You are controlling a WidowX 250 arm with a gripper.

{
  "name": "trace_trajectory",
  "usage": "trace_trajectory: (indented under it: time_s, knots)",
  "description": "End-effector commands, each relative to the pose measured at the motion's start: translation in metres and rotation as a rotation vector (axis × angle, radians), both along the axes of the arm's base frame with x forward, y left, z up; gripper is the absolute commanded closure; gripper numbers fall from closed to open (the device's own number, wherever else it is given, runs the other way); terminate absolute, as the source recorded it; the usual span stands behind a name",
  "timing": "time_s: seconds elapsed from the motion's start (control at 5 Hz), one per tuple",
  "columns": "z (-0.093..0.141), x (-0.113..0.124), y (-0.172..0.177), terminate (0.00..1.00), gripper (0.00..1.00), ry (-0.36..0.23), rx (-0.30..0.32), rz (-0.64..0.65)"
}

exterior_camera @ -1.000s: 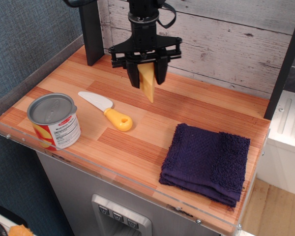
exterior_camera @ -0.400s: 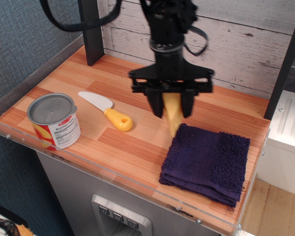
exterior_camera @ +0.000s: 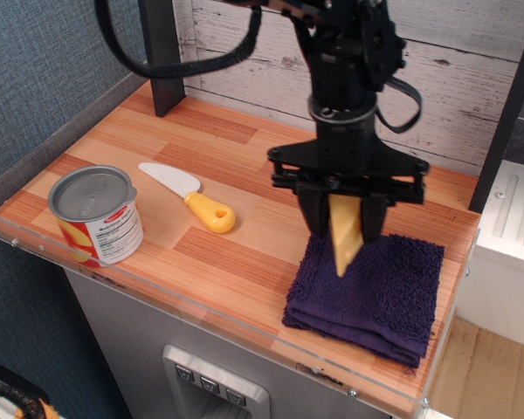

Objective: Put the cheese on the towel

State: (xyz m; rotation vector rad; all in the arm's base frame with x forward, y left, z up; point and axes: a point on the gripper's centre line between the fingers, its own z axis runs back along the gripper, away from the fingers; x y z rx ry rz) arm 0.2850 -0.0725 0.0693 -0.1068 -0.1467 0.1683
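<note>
Single overhead-oblique view of a wooden counter [exterior_camera: 271, 188] with a clear acrylic edge. The black gripper [exterior_camera: 345, 229] hangs vertically, its two fingers [exterior_camera: 314, 218] closed narrowly on the upper part of the cheese [exterior_camera: 345, 240], a yellow-orange wedge held point downward. The wedge's tip appears over the upper-left part of the towel [exterior_camera: 380, 292], a folded dark purple terry cloth lying at about 4 o'clock on the counter; whether the tip touches the cloth cannot be told. At about 9 o'clock from the gripper lies a toy knife [exterior_camera: 190, 196] with a white blade and yellow handle, flat on the wood. Farther toward 8 o'clock, near the counter's front-left corner, stands an upright tin can [exterior_camera: 96, 214] with a grey lid and a red-and-yellow label.
</note>
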Motion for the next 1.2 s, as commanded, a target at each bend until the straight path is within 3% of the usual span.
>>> trace_trajectory:
  time_s: [0.0,0.2,0.6,1.0]
  knots:
    - [-0.006,0.003,-0.010,0.00,1.00,0.000,0.017,-0.055]
    - [-0.016,0.005,-0.011,0.00,0.00,0.029,0.013,-0.057]
    - [-0.014,0.007,-0.006,0.00,0.00,0.045,0.010,-0.068]
    - [0.015,0.007,0.000,0.00,0.00,0.023,-0.049,-0.067]
